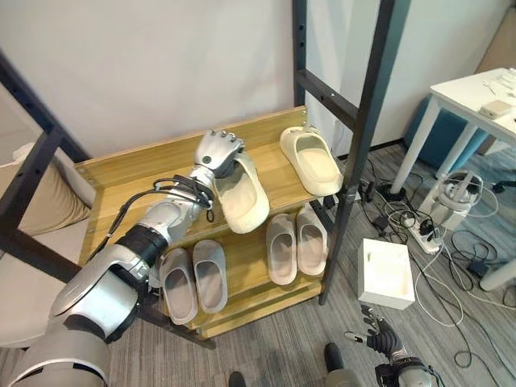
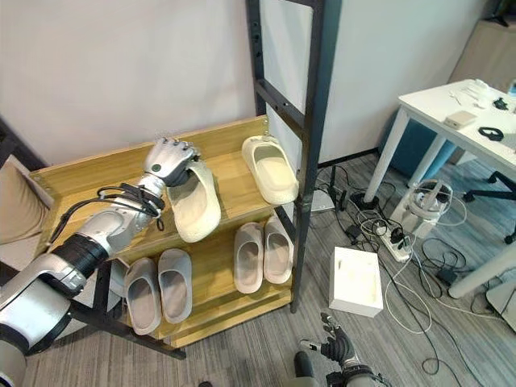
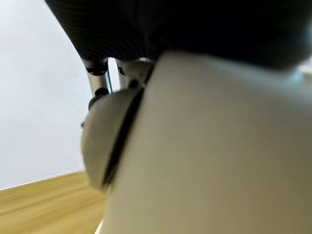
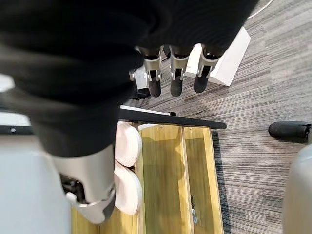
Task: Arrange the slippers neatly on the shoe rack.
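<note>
**Left hand holding one cream slipper at the top shelf**

Left hand [image 1: 216, 152] is up at the top shelf of the wooden shoe rack [image 1: 129, 171], fingers curled over the heel end of a cream slipper [image 1: 243, 198]. That held slipper lies at a slant, its toe end hanging past the near edge of the top shelf, over the lower one. In the left wrist view the slipper's pale body [image 3: 219, 156] sits right up against the hand.

Second cream slipper [image 1: 311, 160] lies flat on the top shelf to the right of the held one, close to the black upright post [image 1: 363, 121]. Clear gap between the two.

Lower shelf: grey slipper pair [image 1: 194, 281] on the left, side by side, and a beige slipper pair [image 1: 297, 245] on the right, also side by side.

Right hand [image 1: 379, 334] hangs low near the floor, right of the rack, holding nothing; the right wrist view shows its fingers [image 4: 176, 79] straight and loose above the carpet.

White box [image 1: 385, 272] on the carpet right of the rack; white table [image 1: 476, 101] further right, power strip [image 1: 425, 235] and loose cables on the floor below it.
</note>
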You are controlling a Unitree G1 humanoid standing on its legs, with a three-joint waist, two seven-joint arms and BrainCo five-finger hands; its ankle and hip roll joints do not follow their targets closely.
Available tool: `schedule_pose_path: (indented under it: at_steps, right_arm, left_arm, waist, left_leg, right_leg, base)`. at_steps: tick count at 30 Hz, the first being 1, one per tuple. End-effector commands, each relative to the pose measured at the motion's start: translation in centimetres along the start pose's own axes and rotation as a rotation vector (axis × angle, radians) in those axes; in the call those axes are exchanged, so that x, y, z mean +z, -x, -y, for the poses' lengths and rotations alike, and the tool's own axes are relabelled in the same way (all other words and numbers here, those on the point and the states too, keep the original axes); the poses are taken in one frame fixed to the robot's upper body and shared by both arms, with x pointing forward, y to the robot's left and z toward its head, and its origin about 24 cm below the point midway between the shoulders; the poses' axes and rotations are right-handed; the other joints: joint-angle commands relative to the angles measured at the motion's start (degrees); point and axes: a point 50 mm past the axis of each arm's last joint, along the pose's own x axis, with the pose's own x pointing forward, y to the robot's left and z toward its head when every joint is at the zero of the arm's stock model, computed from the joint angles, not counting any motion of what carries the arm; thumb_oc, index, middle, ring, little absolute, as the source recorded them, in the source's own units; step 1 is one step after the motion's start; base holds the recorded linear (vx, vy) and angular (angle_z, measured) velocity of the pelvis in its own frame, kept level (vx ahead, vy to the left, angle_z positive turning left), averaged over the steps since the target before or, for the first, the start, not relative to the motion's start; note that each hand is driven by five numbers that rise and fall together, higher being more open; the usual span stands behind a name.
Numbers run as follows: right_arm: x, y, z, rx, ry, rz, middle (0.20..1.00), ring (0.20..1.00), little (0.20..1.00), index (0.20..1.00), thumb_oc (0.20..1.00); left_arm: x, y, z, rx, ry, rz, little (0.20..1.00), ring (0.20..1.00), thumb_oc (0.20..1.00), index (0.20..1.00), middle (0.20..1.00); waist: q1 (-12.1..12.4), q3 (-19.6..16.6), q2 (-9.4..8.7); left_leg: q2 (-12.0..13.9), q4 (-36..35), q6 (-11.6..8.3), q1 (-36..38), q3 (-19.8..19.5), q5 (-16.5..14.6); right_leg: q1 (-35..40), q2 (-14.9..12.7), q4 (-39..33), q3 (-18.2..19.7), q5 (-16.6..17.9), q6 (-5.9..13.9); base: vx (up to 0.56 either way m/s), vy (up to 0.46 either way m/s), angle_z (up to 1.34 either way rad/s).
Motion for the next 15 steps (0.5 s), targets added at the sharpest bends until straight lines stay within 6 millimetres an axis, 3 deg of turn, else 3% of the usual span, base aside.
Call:
schedule_pose_path:
  at_steps: [1, 5, 9, 15]
  right_arm:
    - [3.8, -0.7, 0.2, -0.001, -0.037, 0.172, 1.0, 1.0, 1.0, 1.0, 1.0]
    - [4.1, -0.5, 1.1, -0.025, -0.036, 0.191, 1.0, 1.0, 1.0, 1.0, 1.0]
    - [4.4, -0.5, 1.4, -0.034, -0.035, 0.199, 1.0, 1.0, 1.0, 1.0, 1.0]
    - [4.6, -0.4, 1.9, -0.038, -0.049, 0.212, 1.0, 1.0, 1.0, 1.0, 1.0]
  left_arm:
    - [-3.7, -4.1, -6.5, 0.201, -0.162, -0.089, 0.2, 0.2, 0.2, 0.2, 0.2]
    - [-4.1, -5.1, -6.7, 0.176, -0.231, -0.101, 0.2, 0.2, 0.2, 0.2, 0.2]
    - [-4.2, -5.5, -7.1, 0.173, -0.248, -0.105, 0.2, 0.2, 0.2, 0.2, 0.2]
    - [-6.4, -5.7, -7.6, 0.127, -0.301, -0.19, 0.2, 0.2, 0.2, 0.2, 0.2]
  waist:
    - [-1.58, 2.95, -1.72]
    - [-3.62, 3.48, -1.32]
    - [-4.1, 3.69, -1.23]
    - [-5.57, 3.81, -1.08]
  left_leg:
    - [1.03, 0.05, -1.53, 5.91, 0.8, -6.3]
    - [1.28, 0.05, -1.69, 5.65, 2.11, -6.14]
    - [1.38, 0.05, -1.75, 5.31, 2.55, -6.02]
    - [1.53, 0.05, -1.96, 4.61, 3.6, -5.55]
  right_leg:
    - [4.41, -1.75, 0.46, -1.0, -7.45, 3.39]
    - [2.67, -1.53, 0.65, 0.63, -6.97, 3.54]
    - [1.89, -1.43, 0.74, 1.0, -6.73, 3.63]
    - [0.21, -0.94, 0.9, 2.13, -6.22, 3.66]
  base:
    - [-0.01, 0.003, -0.08]
    - [-0.02, 0.004, -0.21]
    - [-0.02, 0.0, -0.15]
    - [-0.01, -0.008, -0.1]
